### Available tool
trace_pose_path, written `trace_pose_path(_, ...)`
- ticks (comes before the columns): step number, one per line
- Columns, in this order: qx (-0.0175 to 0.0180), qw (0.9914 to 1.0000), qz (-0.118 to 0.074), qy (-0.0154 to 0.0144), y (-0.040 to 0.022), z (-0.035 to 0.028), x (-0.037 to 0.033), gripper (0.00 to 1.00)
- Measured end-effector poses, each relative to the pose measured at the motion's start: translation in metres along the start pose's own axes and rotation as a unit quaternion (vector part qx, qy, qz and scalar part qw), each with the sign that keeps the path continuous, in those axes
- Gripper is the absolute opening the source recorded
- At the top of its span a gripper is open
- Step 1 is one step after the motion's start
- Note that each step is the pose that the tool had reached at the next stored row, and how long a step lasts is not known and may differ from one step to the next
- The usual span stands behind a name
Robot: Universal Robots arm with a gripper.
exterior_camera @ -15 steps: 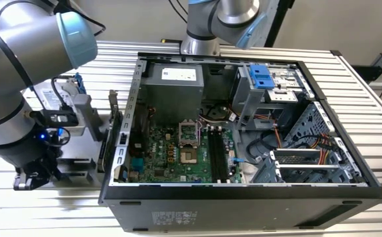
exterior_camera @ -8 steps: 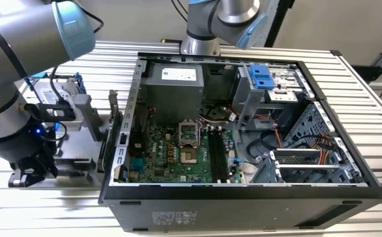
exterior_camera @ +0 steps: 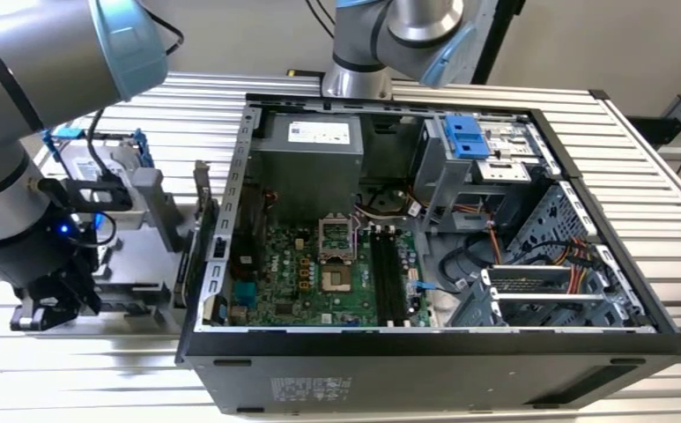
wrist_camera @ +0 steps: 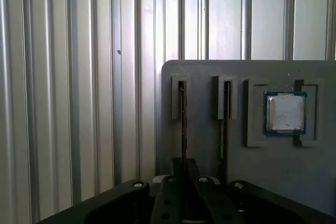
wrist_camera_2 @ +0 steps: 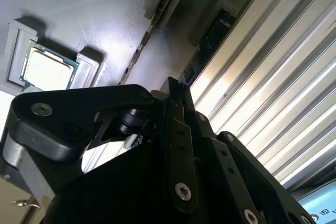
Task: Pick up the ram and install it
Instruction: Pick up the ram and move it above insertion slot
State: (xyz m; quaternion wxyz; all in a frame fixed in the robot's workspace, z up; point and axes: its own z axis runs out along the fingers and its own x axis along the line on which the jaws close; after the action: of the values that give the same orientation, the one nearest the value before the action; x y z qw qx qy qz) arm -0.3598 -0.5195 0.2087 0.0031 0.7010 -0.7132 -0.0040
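Grey plastic is walling a narrow slot of the holder tray, so a tilted or off-centre pull is likely risking a jam. The ram, a thin dark circuit-board stick, is standing on edge in that slot. The black tool is down at its middle; whether it is clamping, I cannot tell.
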Motion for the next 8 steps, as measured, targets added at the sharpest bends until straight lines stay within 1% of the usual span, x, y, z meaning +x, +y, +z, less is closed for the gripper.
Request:
trace_pose_path(5, -0.0001, 1.00000, 0.000, 0.0001, 0.0000, -0.0003, 0.0000, 0.00)
trace_pose_path(8, -0.0002, 1.00000, 0.000, 0.0002, 0.0001, -0.0024, 0.0001, 0.00)
